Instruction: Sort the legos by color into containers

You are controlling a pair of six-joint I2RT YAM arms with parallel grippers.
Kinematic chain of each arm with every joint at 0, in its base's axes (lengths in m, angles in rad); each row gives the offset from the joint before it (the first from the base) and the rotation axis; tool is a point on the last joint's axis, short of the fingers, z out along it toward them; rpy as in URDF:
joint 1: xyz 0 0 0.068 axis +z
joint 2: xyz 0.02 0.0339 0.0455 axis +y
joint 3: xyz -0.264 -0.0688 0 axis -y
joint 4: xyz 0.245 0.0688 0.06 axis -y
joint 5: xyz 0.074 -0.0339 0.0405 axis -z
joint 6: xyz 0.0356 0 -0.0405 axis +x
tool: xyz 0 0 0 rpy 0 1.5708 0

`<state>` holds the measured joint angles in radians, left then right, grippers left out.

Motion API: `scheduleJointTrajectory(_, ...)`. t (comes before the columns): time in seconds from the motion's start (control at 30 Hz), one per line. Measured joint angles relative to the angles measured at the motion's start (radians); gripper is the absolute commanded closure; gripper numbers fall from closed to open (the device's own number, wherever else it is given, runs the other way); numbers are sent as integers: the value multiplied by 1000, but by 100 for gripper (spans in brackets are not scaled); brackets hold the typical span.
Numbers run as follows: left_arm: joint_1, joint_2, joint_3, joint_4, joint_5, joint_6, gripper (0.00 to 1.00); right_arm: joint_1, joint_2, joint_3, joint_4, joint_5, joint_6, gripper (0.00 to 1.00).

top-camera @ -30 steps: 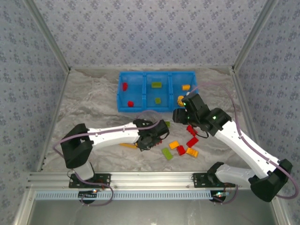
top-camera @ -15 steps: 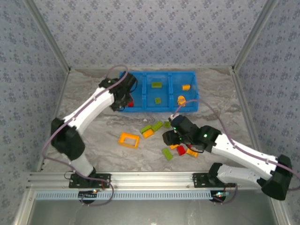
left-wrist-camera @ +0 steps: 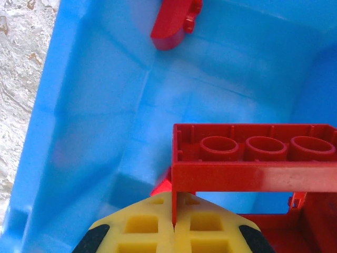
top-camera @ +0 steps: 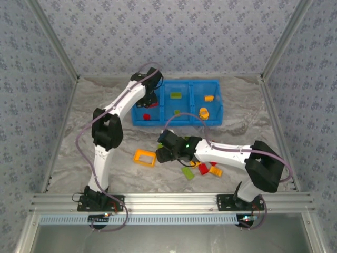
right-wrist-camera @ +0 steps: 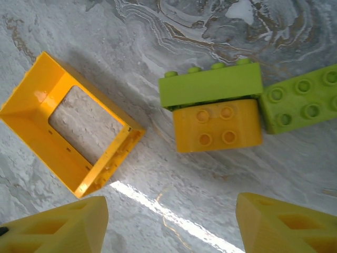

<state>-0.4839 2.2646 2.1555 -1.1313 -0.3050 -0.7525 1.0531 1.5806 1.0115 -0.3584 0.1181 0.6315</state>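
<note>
Red plastic brick point(left-wrist-camera: 253, 163), clamped in left claw point(left-wrist-camera: 174, 227), was brought over blue plastic bin point(left-wrist-camera: 95, 132). Right claw point(right-wrist-camera: 171, 224) was opened over orange plastic brick point(right-wrist-camera: 217, 129).

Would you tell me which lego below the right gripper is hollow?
The orange-yellow frame at the left: the table shows through its middle. The orange brick and the two lime green bricks are solid, with studs.
</note>
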Motion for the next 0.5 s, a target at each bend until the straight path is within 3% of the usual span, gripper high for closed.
scheduleJointTrajectory(0.5, 20, 190, 114, -27, 43, 106, 100, 26, 150, 120, 26, -10, 123, 32)
